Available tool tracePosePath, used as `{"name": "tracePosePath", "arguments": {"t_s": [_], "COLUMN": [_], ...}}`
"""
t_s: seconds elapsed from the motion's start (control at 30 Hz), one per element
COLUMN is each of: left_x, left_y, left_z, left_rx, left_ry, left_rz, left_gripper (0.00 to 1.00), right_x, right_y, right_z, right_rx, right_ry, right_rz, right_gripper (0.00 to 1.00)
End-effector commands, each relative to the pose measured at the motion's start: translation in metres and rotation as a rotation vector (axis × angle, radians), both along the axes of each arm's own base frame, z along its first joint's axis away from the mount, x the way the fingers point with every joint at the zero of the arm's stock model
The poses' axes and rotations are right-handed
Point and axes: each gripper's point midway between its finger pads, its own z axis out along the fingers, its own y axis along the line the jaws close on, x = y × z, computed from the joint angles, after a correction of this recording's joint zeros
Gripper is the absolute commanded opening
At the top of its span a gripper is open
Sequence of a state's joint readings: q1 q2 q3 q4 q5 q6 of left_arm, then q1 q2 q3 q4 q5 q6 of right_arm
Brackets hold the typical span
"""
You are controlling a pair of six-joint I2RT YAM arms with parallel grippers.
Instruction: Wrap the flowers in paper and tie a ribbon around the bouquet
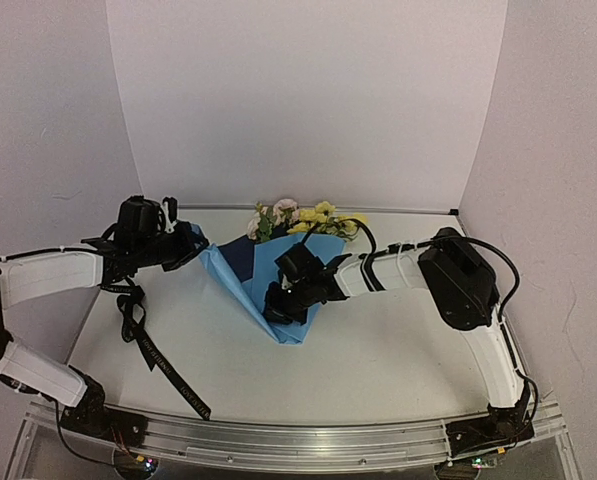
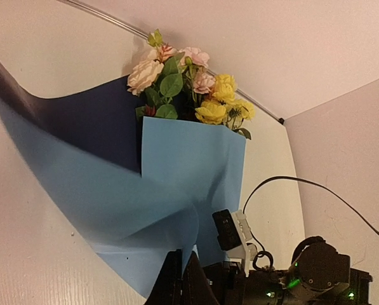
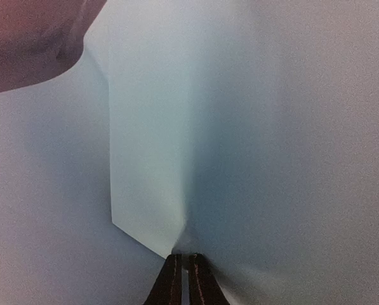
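Observation:
The paper (image 1: 246,272) lies folded into a light blue cone in the middle of the table, with a patch of its navy face (image 2: 94,121) showing on the left. The flowers (image 1: 300,218), yellow and pale pink with green leaves, stick out of the cone's far end (image 2: 189,82); their stems are hidden. My left gripper (image 1: 192,248) is shut on the paper's left edge (image 2: 184,276). My right gripper (image 1: 279,306) is over the cone's near tip, shut on a fold of paper (image 3: 181,268). The black ribbon (image 1: 158,352) trails loose across the table from under the left arm.
White walls close in the table at the back and on both sides. An aluminium rail (image 1: 298,440) with the arm bases runs along the near edge. The right arm (image 2: 316,273) and its black cable (image 2: 303,184) lie just right of the cone.

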State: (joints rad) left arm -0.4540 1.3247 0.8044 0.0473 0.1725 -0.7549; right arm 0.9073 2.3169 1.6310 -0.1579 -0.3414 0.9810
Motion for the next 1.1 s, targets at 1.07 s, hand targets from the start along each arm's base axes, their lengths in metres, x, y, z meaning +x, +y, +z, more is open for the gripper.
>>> {"name": "tracePosePath", "arguments": {"t_s": [1.07], "left_x": [-0.012], "left_y": [-0.169], "left_z": [0.019], "left_rx": [-0.122], "left_ry": [-0.008], "left_rz": [-0.515], "left_gripper": [0.0], "right_x": [-0.014], "right_y": [-0.027], "right_z": [-0.021], "right_rx": [-0.008], "right_ry": [-0.017], "right_rz": [-0.069], "right_gripper": [0.13]}}
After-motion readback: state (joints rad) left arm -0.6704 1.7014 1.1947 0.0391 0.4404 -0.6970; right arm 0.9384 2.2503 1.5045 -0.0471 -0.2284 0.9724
